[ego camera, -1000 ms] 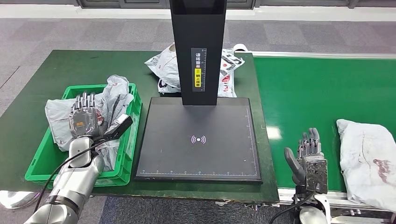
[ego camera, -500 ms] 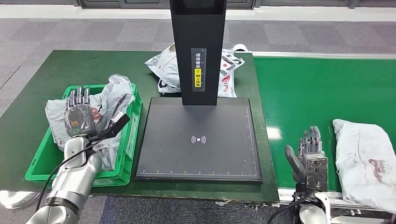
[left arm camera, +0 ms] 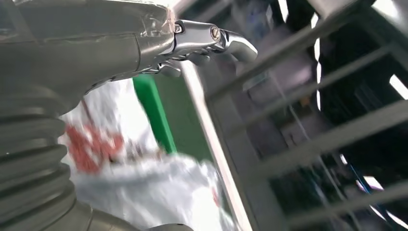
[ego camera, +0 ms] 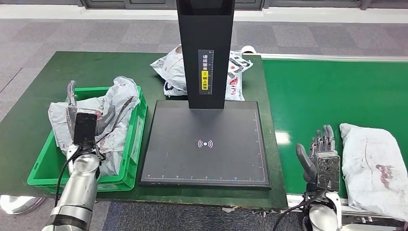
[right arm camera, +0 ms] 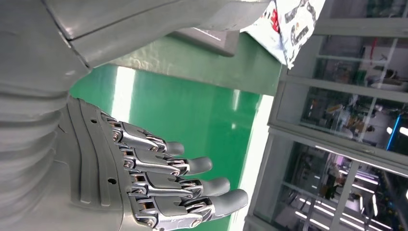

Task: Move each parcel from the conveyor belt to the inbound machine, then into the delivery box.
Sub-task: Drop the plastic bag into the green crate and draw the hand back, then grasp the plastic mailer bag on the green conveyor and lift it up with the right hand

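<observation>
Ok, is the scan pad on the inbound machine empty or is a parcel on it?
Empty. The scan pad shows only its bare dark surface and printed symbol; no parcel lies on it.

A dark green worktop (ego camera: pixel 43 82) carries a green crate (ego camera: pixel 126 171), above which the left hand is, a black scanner base plate (ego camera: pixel 204 144) with its upright column (ego camera: pixel 206 48), and a printed poly mailer (ego camera: pixel 168 70) behind the column. Beside it, a brighter green conveyor belt (ego camera: pixel 332 91) carries a white parcel (ego camera: pixel 373 166) just beside the right hand's fingers (ego camera: pixel 323 139).
</observation>
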